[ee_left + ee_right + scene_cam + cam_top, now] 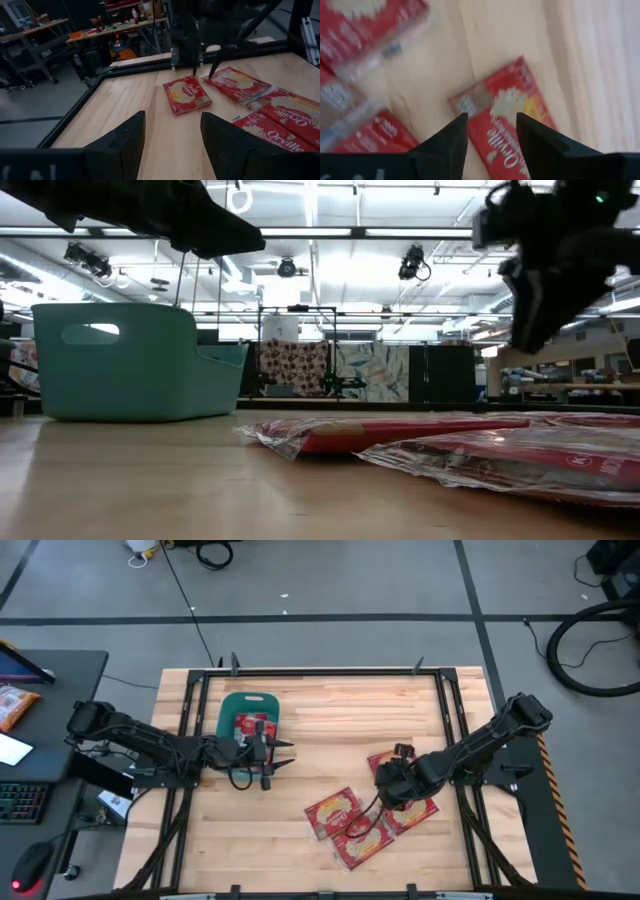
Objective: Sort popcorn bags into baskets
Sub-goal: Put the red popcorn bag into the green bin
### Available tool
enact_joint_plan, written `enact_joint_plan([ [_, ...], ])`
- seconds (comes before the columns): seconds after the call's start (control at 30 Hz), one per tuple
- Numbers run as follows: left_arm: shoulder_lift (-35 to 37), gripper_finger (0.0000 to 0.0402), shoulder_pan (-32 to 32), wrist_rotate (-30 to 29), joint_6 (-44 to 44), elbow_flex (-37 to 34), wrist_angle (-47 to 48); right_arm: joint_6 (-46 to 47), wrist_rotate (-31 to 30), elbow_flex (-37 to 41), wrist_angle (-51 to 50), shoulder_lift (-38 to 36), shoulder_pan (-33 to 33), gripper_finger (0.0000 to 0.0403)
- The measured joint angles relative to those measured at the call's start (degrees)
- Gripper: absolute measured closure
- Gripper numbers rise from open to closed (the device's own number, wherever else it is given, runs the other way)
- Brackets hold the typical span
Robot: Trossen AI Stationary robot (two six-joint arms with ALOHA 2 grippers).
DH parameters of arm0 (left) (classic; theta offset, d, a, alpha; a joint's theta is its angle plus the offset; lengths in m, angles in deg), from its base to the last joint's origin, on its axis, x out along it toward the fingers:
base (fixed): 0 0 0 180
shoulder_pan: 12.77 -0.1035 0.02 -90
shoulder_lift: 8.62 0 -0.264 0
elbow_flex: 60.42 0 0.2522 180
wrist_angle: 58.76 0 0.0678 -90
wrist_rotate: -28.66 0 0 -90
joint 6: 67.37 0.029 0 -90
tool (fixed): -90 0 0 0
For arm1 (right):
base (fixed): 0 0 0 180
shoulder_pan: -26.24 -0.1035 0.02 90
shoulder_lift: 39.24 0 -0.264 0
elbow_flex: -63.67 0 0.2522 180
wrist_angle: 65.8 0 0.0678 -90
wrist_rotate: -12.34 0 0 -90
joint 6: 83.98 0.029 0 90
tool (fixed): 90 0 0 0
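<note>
Wooden table holds red "Orville" popcorn bags beneath the right tool, spread open and empty.

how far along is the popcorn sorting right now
Early on. A few popcorn bags already lie in the teal basket. The left claw is open and empty beside the basket. The right claw is open above a bag on the table, nothing gripped. Several loose bags are left to move.

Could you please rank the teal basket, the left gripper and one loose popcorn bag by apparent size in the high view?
1. teal basket
2. loose popcorn bag
3. left gripper, though nearer the camera, so unsure.
</note>
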State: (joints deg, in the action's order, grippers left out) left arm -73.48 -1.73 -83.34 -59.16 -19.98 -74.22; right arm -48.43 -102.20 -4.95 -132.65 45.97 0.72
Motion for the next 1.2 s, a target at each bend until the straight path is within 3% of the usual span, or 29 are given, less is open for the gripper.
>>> enact_joint_plan([
  [0.33,0.00,0.0205,0.00,0.00,0.02,0.00,-0.04,0.40,0.59,7.62,0.70,0.00,-1.00,0.0156],
  [0.53,0.00,0.0205,0.00,0.00,-0.11,0.00,0.42,0.28,1.12,13.38,4.40,0.00,-1.00,0.0154],
  [0.93,0.00,0.0205,0.00,0.00,-2.00,0.00,1.58,-2.28,-1.29,18.67,9.06,0.00,-1.00,0.0213],
  [1.07,0.00,0.0205,0.00,0.00,-2.80,0.00,1.97,-3.05,-0.75,20.08,11.48,-0.20,-1.07,0.0262],
  [1.2,0.00,0.0205,0.00,0.00,-3.06,0.00,2.08,-3.21,0.01,20.02,12.15,-0.09,-1.07,0.0335],
])
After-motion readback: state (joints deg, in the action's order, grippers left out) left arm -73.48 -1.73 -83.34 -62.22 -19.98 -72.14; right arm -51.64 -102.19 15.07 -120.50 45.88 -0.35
